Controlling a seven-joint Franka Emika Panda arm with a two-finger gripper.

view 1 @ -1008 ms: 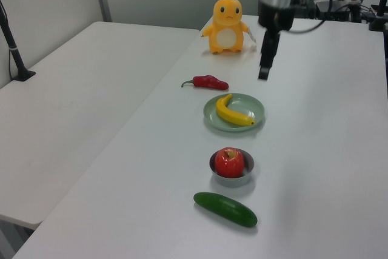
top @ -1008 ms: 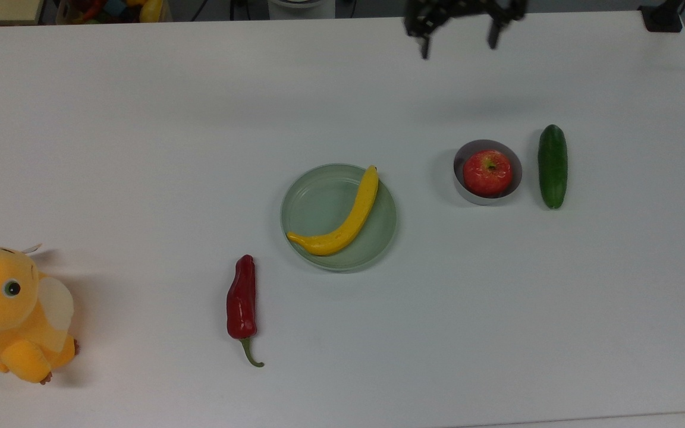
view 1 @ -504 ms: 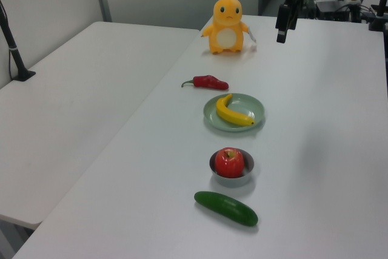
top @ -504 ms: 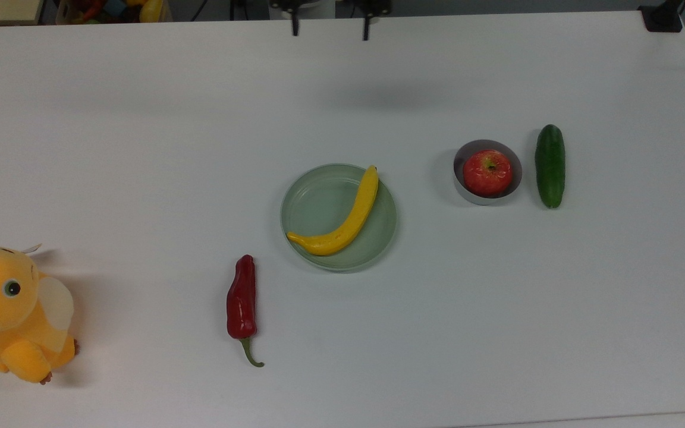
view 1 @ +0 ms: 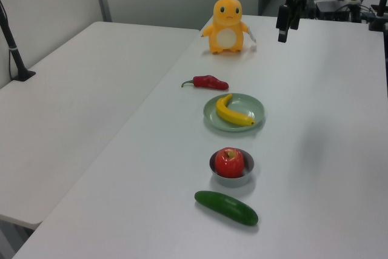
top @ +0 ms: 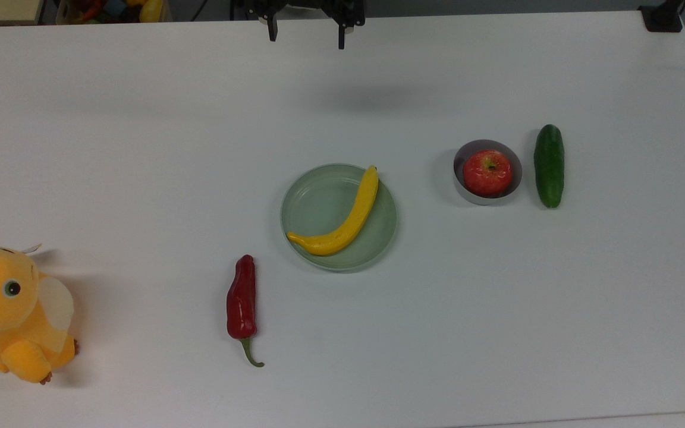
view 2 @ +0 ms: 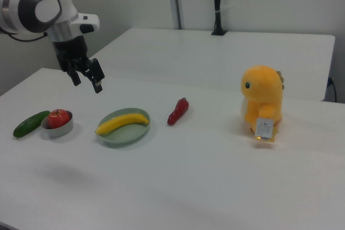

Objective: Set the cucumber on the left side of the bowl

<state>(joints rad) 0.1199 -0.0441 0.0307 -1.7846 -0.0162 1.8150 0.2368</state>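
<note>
White tabletop (top: 140, 119), a second white table beyond it in the right view, pale wall panels behind. Laid out in a row: yellow plush toy (top: 12, 312), red chili (top: 242, 303), green plate (top: 324, 202) with a banana (top: 342, 217), bowl (top: 467, 190) holding an apple (top: 487, 172), cucumber (top: 549, 165) flat just beside the bowl on the top view's right, apart from it. Hand (view 2: 86, 77) raised, well clear of the tabletop, fingers spread, empty, touching nothing
</note>
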